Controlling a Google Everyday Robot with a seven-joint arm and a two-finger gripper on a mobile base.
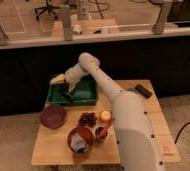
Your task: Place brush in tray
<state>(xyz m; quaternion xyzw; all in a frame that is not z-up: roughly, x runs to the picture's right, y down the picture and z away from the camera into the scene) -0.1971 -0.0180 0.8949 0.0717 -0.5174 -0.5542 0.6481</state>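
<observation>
— Where is the hand?
— Above the green tray, near the tabletop's far left corner. It is open and grips nothing.
— And the brush?
— A dark shape under the hand, in the tray.

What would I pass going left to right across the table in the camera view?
purple bowl → grapes → orange-lidded jar → black bar. The gripper is farther back, above the green tray. The brown bowl and cup overlap the others, so they are left out.
</observation>
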